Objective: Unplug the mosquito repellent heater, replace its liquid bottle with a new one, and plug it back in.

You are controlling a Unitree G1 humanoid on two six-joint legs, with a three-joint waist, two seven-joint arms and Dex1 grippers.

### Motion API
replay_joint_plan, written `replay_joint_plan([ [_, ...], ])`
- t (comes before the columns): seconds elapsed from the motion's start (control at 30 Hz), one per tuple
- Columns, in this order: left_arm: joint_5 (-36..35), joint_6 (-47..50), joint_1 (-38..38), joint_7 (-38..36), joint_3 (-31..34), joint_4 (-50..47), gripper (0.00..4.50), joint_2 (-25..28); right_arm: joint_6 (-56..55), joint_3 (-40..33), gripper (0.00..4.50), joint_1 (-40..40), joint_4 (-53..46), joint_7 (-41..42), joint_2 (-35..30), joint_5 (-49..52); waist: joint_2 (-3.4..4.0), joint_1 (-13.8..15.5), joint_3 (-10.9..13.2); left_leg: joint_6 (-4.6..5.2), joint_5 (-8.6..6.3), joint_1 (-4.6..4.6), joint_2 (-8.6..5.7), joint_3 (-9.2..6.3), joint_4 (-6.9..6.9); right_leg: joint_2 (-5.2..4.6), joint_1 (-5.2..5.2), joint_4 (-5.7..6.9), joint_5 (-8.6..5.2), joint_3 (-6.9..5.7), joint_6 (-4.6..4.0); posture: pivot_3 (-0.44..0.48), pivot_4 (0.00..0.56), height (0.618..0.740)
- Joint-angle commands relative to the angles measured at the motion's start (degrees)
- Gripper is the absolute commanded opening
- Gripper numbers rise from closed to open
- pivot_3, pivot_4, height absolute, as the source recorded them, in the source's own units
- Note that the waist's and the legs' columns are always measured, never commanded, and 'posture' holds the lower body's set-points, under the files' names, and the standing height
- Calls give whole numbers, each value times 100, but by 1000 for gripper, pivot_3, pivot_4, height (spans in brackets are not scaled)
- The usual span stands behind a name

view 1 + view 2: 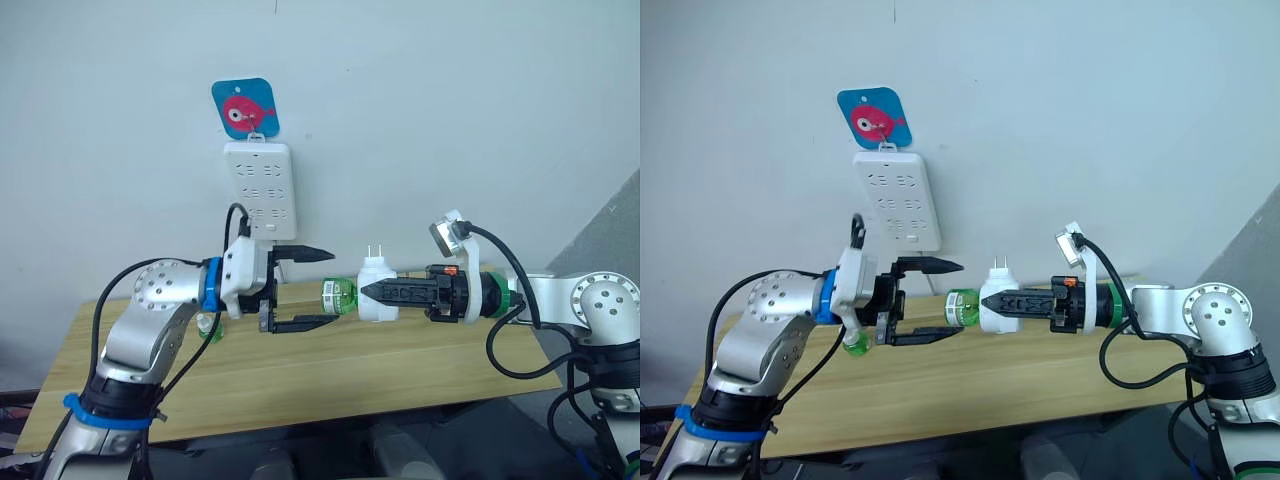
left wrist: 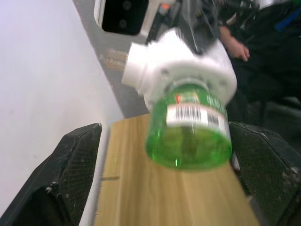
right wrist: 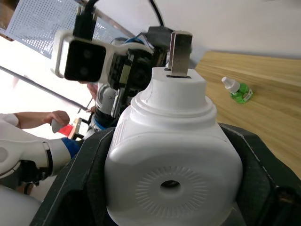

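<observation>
Above the counter (image 1: 330, 375), right gripper (image 1: 372, 292) jaws clamp the unplugged heater (image 1: 377, 290) sideways, green bottle (image 1: 338, 295) facing the left gripper (image 1: 318, 288), whose jaws gape wide around it without touching, likely to unscrew. Spare bottle (image 3: 237, 90) lies on the counter.

Open air separates the left gripper's (image 1: 318, 288) spread fingers from the bottle (image 1: 339, 296) — the heater (image 1: 377, 289) blocks beyond.
</observation>
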Motion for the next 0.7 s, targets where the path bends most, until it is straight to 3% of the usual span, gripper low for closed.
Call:
replay_joint_plan([
  [0.03, 143, -605, 198, -2, 164, -36, 4500, -28, -147, -158, 3028, 4, -64, -96, -7, 244, 0, 2, 0, 0, 0, -1, 0, 0, 1, 0, 0, 0, 0, 1, 0, -161, 73, 733],
  [0.33, 620, -1970, -42, 12, -85, 505, 4500, -470, -158, -86, 3028, -49, -104, -160, 44, 271, 0, 8, 0, 0, 0, -1, -2, 2, 11, 0, 4, -1, 3, 2, 6, -154, 69, 733],
  [0.63, 691, -2425, -162, -44, -345, 814, 4500, -567, -145, -58, 3028, -112, -127, -147, 84, 243, 0, -7, 0, 0, 0, -2, -1, -1, 10, 1, 4, 0, 3, 2, 6, -158, 65, 733],
  [0.7, 664, -2447, -201, -31, -384, 829, 3893, -582, -136, -55, 3028, -120, -125, -144, 89, 236, 0, -11, -1, 0, 0, -2, -1, 0, 10, 1, 4, 0, 4, 2, 6, -159, 63, 733],
])
